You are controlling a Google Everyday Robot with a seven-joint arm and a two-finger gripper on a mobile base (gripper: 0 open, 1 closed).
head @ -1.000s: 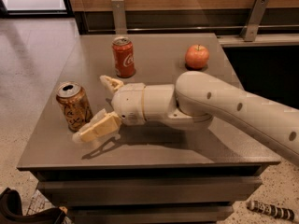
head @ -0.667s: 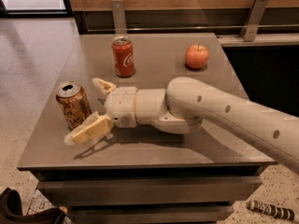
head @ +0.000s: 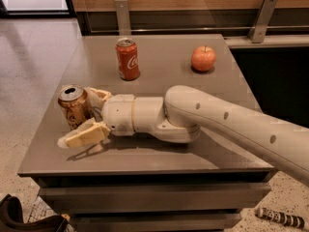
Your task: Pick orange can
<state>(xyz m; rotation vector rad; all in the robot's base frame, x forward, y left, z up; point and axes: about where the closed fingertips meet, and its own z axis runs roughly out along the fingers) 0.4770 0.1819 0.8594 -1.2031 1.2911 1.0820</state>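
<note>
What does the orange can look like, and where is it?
The orange can is a shiny golden-orange metal drink can with dark curly writing and a silver top with a dark opening. It stands upright near the left edge of the gray table. The robot's claw is open around it, with one finger behind the can and one in front. I cannot tell whether the fingers touch the can.

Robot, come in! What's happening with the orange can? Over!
Gripper open, fingers either side of orange can. Can upright on table, not lifted. Nothing in the way; red cola can, apple farther back.
</note>
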